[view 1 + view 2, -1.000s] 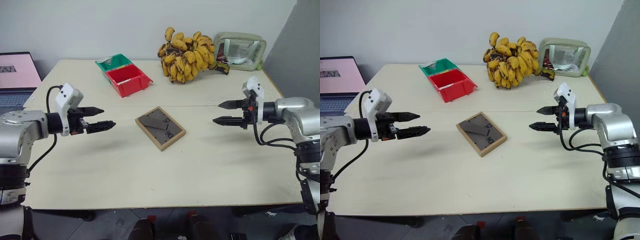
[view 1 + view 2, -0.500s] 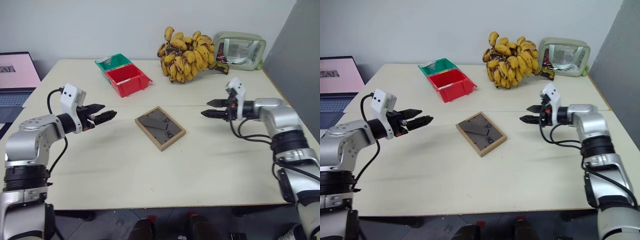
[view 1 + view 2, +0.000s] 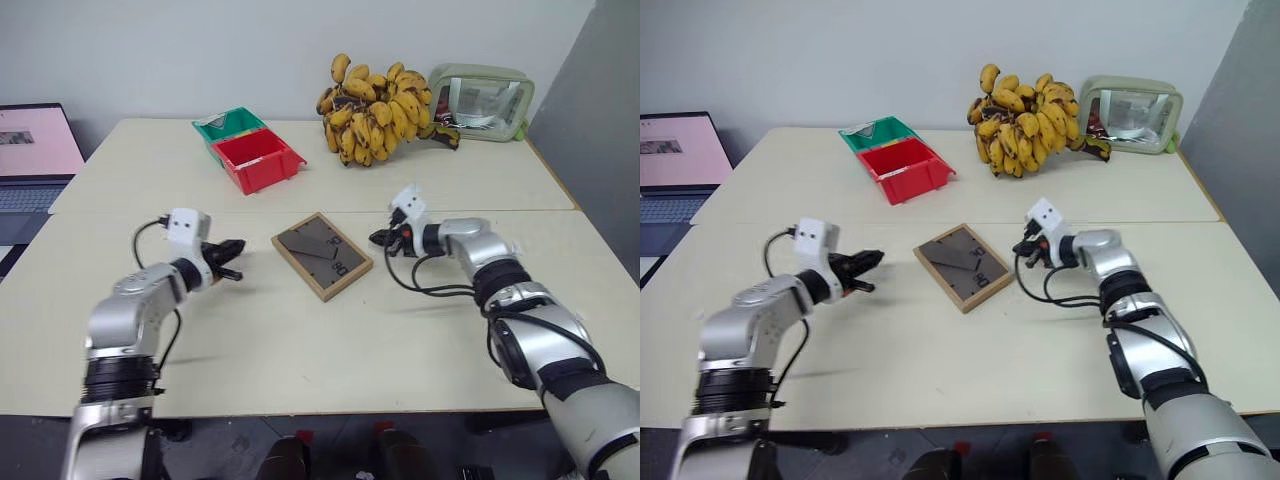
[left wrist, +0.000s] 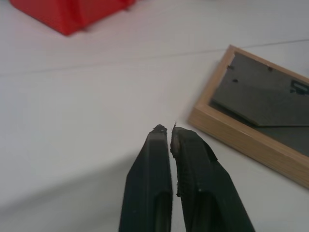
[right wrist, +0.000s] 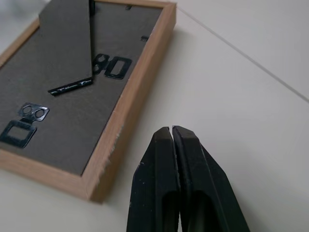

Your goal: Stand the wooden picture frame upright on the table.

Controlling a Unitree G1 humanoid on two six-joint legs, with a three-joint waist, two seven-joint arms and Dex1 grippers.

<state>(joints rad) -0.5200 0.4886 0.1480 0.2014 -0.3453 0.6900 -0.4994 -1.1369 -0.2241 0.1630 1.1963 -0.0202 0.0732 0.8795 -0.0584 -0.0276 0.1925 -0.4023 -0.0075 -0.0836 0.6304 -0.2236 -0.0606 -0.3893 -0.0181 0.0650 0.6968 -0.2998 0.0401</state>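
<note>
We see the wooden picture frame (image 3: 321, 255) lying flat, back up, near the middle of the desk (image 3: 300, 340), just below the seam. Its long axis runs diagonally, from near right to far left. No writing on it is legible. The left pincer (image 3: 234, 272) and the right pincer (image 3: 379, 238) flank it, both pinched closed and empty.

Head pair overhead; wrist cameras beside wooden picture frame (image 5: 82, 92)
</note>
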